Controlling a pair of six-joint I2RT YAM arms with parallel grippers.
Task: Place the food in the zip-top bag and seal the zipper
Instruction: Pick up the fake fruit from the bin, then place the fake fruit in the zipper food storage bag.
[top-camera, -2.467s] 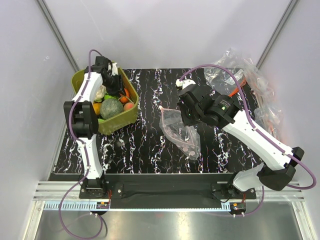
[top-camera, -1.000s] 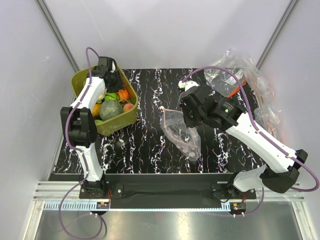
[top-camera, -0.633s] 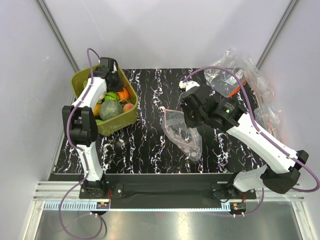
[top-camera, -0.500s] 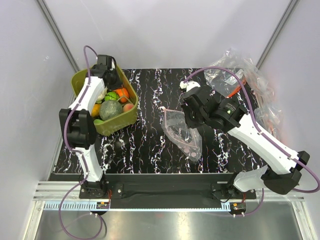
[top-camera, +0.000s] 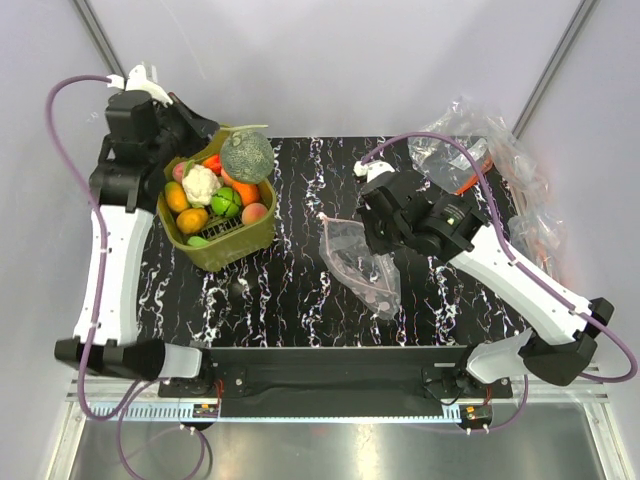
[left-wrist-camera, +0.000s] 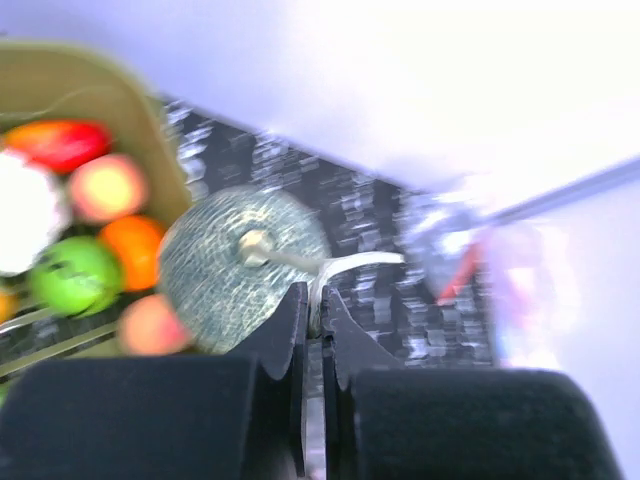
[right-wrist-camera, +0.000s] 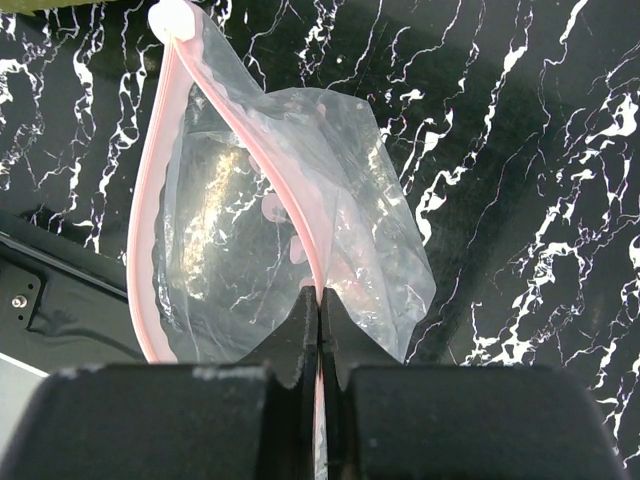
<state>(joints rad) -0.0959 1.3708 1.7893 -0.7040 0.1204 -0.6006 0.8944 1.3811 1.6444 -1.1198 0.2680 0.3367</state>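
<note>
Bag (right-wrist-camera: 300, 200): clear with small dots; over the middle of the table, right of the tub and well apart from it.
Zipper (right-wrist-camera: 150, 230): pink strip along the bag's mouth; its two halves bow apart, so the mouth stands open. A white slider (right-wrist-camera: 172, 18) sits at the far end.
Right gripper (right-wrist-camera: 319, 300): clenched on one half of the zipper, fingers pressed together.
Green fruit (top-camera: 246, 153): round, grey-green, with a pale stem (left-wrist-camera: 350, 262); held clear of the pile, above the tub's far right rim.
Left gripper (left-wrist-camera: 312, 305): clenched on the stem; arm raised over the far left corner. The left wrist view is blurred.
Food in tub: white cauliflower (top-camera: 202, 183), orange (top-camera: 192, 219), lime (top-camera: 225, 202), peach piece (top-camera: 255, 213), red piece (top-camera: 212, 160).
Tub (top-camera: 225, 252): olive-green, at the table's left side.
Table (top-camera: 300, 300): black with white veining.
Spare bags (top-camera: 490, 150): clear, heaped at the far right edge.
</note>
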